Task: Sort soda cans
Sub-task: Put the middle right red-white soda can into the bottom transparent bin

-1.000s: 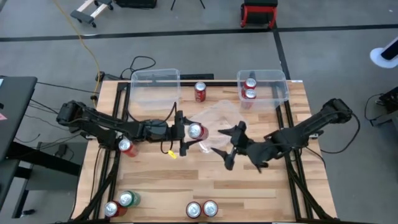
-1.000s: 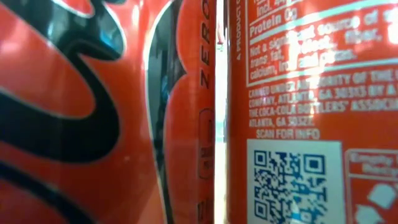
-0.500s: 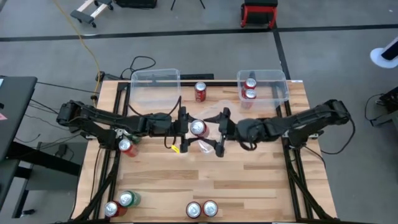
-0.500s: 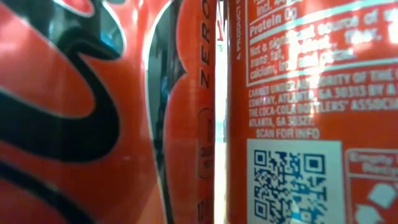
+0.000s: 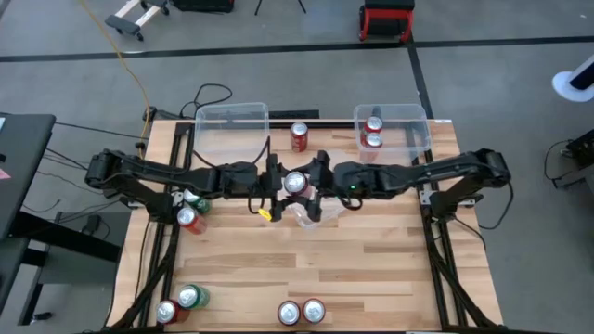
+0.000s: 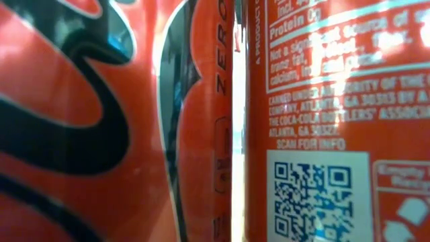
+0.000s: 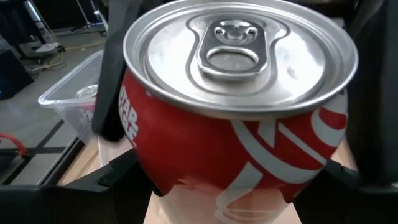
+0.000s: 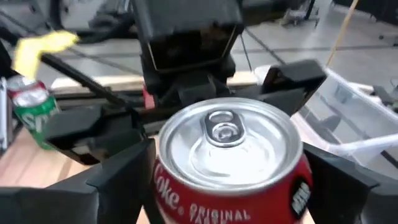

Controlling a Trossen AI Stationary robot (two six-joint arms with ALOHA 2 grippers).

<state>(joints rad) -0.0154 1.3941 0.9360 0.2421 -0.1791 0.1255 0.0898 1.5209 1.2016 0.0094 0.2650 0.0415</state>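
Observation:
A red soda can (image 5: 295, 183) with a silver top is upright above the table's middle, with my left gripper (image 5: 286, 186) shut on it. My right gripper (image 5: 312, 186) has come in from the right and is open. Its fingers (image 8: 118, 177) stand on either side of the same can (image 8: 230, 155); whether they touch it I cannot tell. Another red can (image 5: 299, 136) stands on its base at the far middle. Two red cans (image 5: 373, 133) are in the right clear bin (image 5: 413, 125). My left gripper pinches the can's red body (image 7: 149, 168) between its two fingers, on opposite sides below the rim. The fingers come level from the table's left. The can sits upright, top up, clear of the table.
An empty clear bin (image 5: 232, 125) stands at the far left. A green can (image 5: 193, 199) and a red one (image 5: 188, 219) stand at the left edge. A green and a red can (image 5: 178, 304) and two red cans (image 5: 302, 313) stand at the near edge. Crumpled clear plastic (image 5: 306, 215) lies under the grippers.
My right gripper has swung toward the table's left and far edge, rolling as it went, and its open fingers now flank the held can. My left gripper has carried the can a little toward the far edge, still upright.

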